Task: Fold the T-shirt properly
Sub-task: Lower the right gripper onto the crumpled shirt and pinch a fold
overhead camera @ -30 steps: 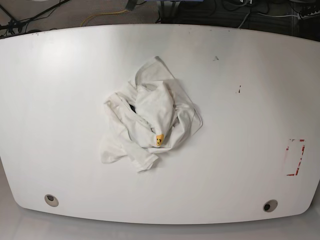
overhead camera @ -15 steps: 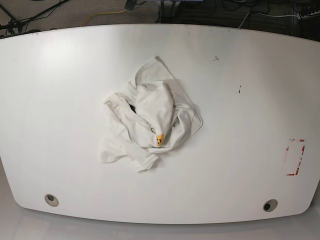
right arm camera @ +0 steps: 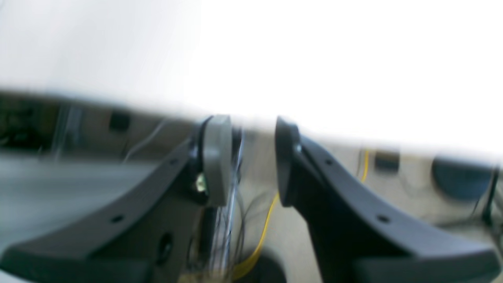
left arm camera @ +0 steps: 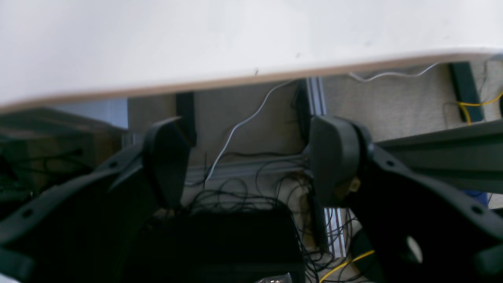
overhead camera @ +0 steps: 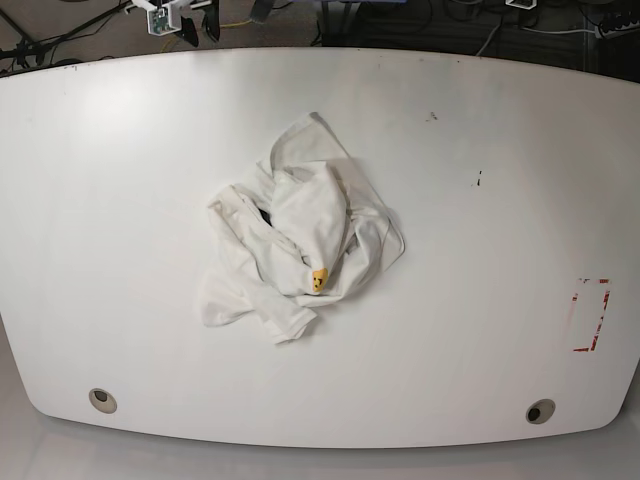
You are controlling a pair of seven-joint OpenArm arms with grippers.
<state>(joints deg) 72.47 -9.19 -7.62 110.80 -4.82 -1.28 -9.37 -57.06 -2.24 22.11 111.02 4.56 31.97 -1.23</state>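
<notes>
Crumpled white cotton T-shirt [overhead camera: 295, 238] lies mid white table [overhead camera: 500, 150], small yellow patch [overhead camera: 318, 280] on near side; right gripper [right arm camera: 251, 157] jaws apart w/ nothing between, left gripper [left arm camera: 247, 161] wide apart, empty; both off far edge, shirt well nearward; right arm at far-left looks nearer.

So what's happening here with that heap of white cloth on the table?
A two-armed robot is meant to fold that T-shirt, but nothing is touching it yet. It lies crumpled near the middle of the white table, a small yellow patch showing. The right gripper is just peeking in at the table's far edge, its jaws slightly apart and empty. The left gripper hangs beyond the table edge, wide open, holding nothing.
</notes>
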